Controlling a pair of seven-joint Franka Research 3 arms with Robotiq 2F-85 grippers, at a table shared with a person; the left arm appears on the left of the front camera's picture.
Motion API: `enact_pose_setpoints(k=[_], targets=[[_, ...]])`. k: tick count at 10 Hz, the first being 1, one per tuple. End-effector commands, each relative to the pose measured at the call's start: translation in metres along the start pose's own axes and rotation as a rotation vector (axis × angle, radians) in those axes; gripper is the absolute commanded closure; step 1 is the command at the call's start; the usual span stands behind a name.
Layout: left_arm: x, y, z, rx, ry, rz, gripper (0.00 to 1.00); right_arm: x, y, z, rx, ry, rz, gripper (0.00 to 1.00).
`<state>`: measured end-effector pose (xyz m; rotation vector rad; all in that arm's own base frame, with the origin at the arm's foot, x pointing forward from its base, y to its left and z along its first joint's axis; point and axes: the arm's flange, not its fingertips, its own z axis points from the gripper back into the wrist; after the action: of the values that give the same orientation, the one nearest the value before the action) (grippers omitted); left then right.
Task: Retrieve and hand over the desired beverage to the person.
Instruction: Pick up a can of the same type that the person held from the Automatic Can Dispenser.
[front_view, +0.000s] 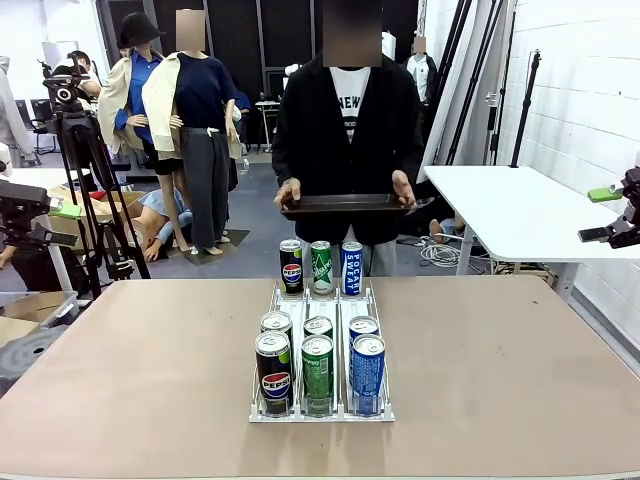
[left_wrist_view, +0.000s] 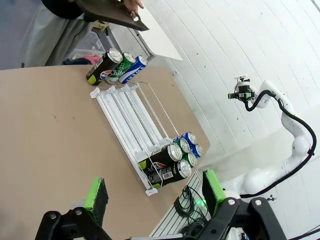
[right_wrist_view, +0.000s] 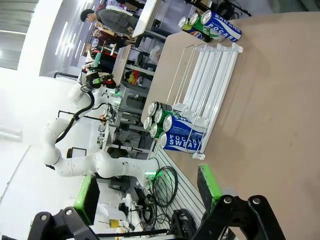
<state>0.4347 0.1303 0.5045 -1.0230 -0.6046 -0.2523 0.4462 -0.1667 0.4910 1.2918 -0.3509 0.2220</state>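
I've got the person (front_view: 347, 130) standing at the far side of the table (front_view: 150, 380), black jacket open over a white lettered T-shirt, with a dark tray (front_view: 345, 206) held level in both hands (front_view: 288, 192) just beyond the far edge. Down the middle of the table runs the clear three-lane rack (front_view: 300, 305), and that's where most of the drinks are. Just beyond its far end, three stand in a row: a Pepsi can (front_view: 291, 267) on the left, a green can (front_view: 320, 267) in the middle and a blue Pocari Sweat can (front_view: 352, 268) on the right. At the near end there are six more, two deep in each lane, in the same left-to-right order. Which one is wanted, I can't tell from here. My left gripper (front_view: 62, 224) hangs off the table's left side, well apart from the rack, its jaws spread wide with nothing between them; its wrist view looks down past the green pads (left_wrist_view: 96, 194) onto the rack. My right gripper (front_view: 600, 214) is out past the table's right side, also well clear, jaws wide and empty too, green pads (right_wrist_view: 209, 182) parted.
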Motion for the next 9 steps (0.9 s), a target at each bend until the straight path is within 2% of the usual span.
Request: enact_pose_setpoints(k=[1, 9], targets=[[-0.0011, -0.0004, 0.0016, 0.009, 0.011, 0.000, 0.00, 0.0004, 0.0010, -0.0010, 0.001, 0.002, -0.010, 0.00], [-0.0011, -0.0004, 0.0016, 0.009, 0.011, 0.000, 0.00, 0.0004, 0.0010, -0.0010, 0.001, 0.002, -0.010, 0.00]])
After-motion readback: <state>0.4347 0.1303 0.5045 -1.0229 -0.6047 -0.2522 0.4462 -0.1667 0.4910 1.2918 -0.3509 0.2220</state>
